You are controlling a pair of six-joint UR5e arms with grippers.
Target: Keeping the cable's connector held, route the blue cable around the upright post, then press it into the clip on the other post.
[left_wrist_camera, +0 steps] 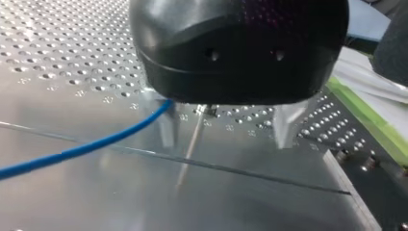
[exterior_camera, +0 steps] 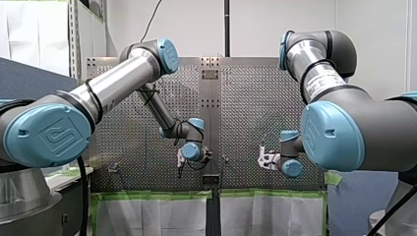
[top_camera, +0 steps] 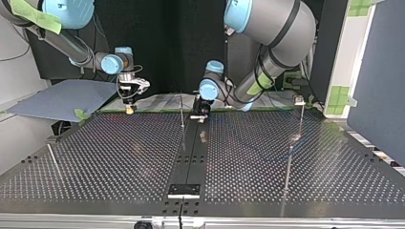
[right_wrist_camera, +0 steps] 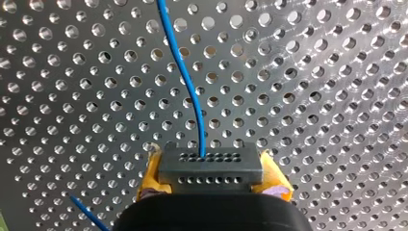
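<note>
In the right wrist view my right gripper (right_wrist_camera: 211,174) is shut with its yellow pads (right_wrist_camera: 151,169) on a grey connector (right_wrist_camera: 210,162) with rows of holes. The blue cable (right_wrist_camera: 185,77) leaves the connector and runs ahead over the perforated plate. In the left wrist view my left gripper (left_wrist_camera: 226,144) stands open just above the plate. The blue cable (left_wrist_camera: 86,149) reaches up beside one metal finger (left_wrist_camera: 166,129). A thin upright post (left_wrist_camera: 191,142) stands between the fingers. In the top view this post (top_camera: 182,112) is beside my left gripper (top_camera: 200,114). My right gripper (top_camera: 129,108) hangs apart from it.
A taller post carrying a clip (top_camera: 299,100) stands at the top view's right. Another thin rod (top_camera: 52,160) is at its left edge. A dark centre strip (top_camera: 191,157) divides the perforated table. Green tape (exterior_camera: 152,194) marks the table's edge in the front view.
</note>
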